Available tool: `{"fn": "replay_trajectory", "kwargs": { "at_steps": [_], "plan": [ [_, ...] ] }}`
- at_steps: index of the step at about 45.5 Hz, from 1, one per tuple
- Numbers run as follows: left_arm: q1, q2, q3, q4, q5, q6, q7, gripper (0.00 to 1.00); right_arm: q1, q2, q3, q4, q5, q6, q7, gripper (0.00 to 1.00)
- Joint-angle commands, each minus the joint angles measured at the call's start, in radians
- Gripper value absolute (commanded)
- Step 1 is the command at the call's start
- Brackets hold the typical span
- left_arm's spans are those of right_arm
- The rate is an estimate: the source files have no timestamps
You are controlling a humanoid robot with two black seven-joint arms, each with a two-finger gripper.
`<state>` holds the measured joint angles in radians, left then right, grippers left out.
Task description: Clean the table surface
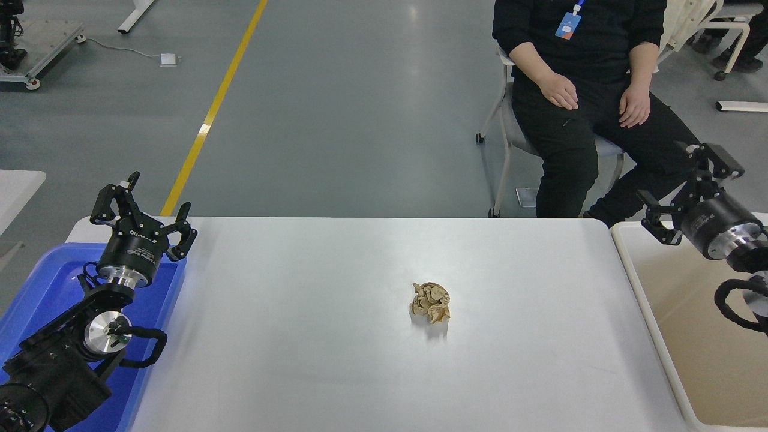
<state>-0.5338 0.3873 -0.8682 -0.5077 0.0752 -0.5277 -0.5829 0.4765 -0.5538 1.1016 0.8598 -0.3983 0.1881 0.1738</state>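
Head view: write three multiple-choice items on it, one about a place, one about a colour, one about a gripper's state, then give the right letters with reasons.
1. Where does the crumpled brown paper ball lie?
A. in the beige tub
B. near the middle of the table surface
C. in the blue tray

2. What colour is the tray under the left gripper?
A. blue
B. red
C. green

3. How is the right gripper now?
A. shut on the paper ball
B. out of view
C. open and holding nothing

Answers: B, the ball sits alone on the white top between both bins. A, the tray at the left is blue. C, its fingers are spread above the far corner of the beige tub, holding nothing.
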Motion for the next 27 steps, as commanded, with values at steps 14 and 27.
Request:
{"fn": "replay_trajectory", "kwargs": {
  "at_steps": [14, 27],
  "plan": [
    [0.0, -0.001, 0.0, 0.0, 0.0, 0.0, 0.0, 1.0, -0.021, 0.026, -0.016, -0.034, -0.002, 0.024, 0.133, 0.99],
    [0.0, -0.001, 0.0, 0.0, 0.0, 0.0, 0.0, 1.0, 0.112, 0.02, -0.06, -0.202, 0.004, 0.014, 0.131, 0.99]
  ]
}}
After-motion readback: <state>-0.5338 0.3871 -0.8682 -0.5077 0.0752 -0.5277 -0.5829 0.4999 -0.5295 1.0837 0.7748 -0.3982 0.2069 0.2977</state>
